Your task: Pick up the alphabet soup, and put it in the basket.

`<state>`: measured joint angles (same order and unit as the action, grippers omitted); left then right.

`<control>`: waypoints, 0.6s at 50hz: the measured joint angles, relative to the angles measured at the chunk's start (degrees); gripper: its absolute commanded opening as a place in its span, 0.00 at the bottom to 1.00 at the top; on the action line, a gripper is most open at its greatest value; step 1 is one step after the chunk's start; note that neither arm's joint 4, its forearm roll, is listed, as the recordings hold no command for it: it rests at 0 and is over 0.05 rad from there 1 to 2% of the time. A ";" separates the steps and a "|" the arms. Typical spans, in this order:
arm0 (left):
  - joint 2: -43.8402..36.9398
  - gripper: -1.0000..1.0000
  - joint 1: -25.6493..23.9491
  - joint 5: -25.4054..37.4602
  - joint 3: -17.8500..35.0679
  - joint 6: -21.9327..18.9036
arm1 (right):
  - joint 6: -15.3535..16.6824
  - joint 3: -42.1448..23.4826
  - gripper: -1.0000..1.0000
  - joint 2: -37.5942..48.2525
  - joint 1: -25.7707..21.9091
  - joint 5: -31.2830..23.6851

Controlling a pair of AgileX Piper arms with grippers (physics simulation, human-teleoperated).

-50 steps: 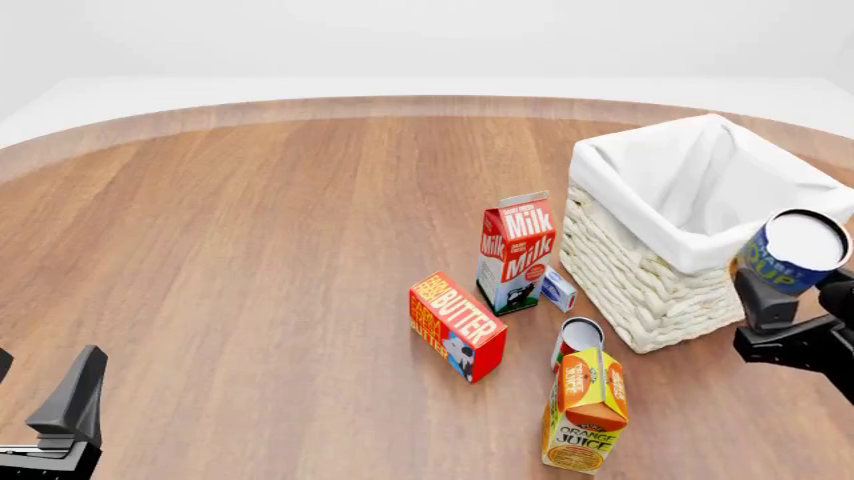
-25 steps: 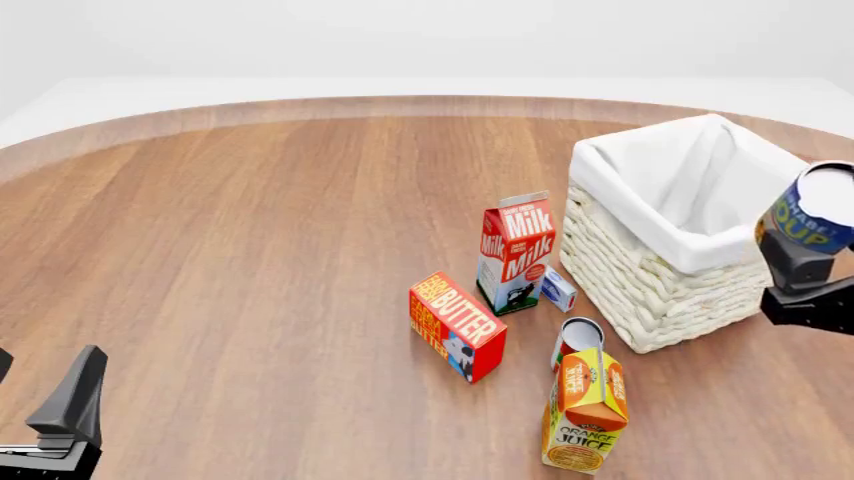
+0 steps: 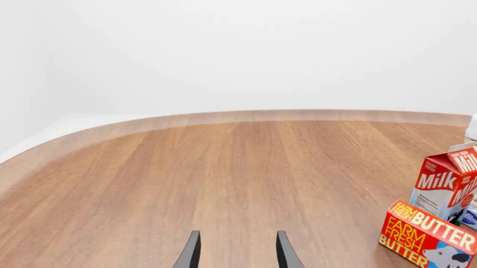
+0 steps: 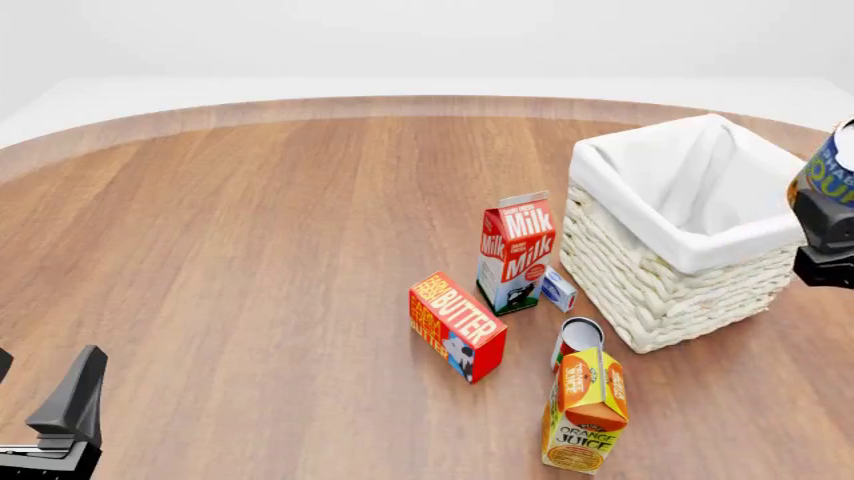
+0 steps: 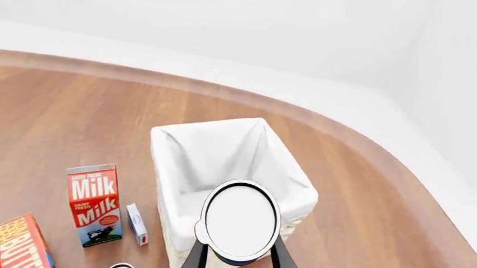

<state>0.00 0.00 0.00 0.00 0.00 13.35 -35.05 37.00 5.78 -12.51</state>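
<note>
Lifted higher and carried farther right over the last second: alphabet soup (image 5: 240, 221), pinched in the right gripper (image 5: 237, 252) jaws, now beside the basket (image 4: 627, 265), outside its right rim, above the desk (image 4: 267, 220). Still to come: a shift left over the liner before release. Left gripper (image 3: 234, 251) jaws spread, idle.

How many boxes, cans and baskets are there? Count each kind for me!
Cartons and boxes: 4 (red milk carton, orange juice carton, red butter box, small white-and-blue box)
Cans: 2 (blue-labelled alphabet soup can held in the right gripper, silver-topped can on the table)
Baskets: 1 (cream wicker basket)
Total: 7
</note>
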 measured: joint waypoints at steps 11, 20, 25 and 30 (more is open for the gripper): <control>0.00 1.00 0.00 0.00 0.00 0.00 | 1.06 -3.58 0.00 1.71 0.49 -1.64; 0.00 1.00 0.00 0.00 0.00 0.00 | 0.09 -6.63 0.00 3.48 0.19 -2.89; 0.00 1.00 0.00 0.00 0.00 0.00 | -0.56 -8.33 0.00 4.71 -0.37 -3.75; 0.00 1.00 0.00 0.00 0.00 0.00 | -2.26 -10.35 0.00 6.10 -1.24 -4.74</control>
<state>0.00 0.00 0.00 0.00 0.00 11.09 -45.39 43.10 4.54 -17.25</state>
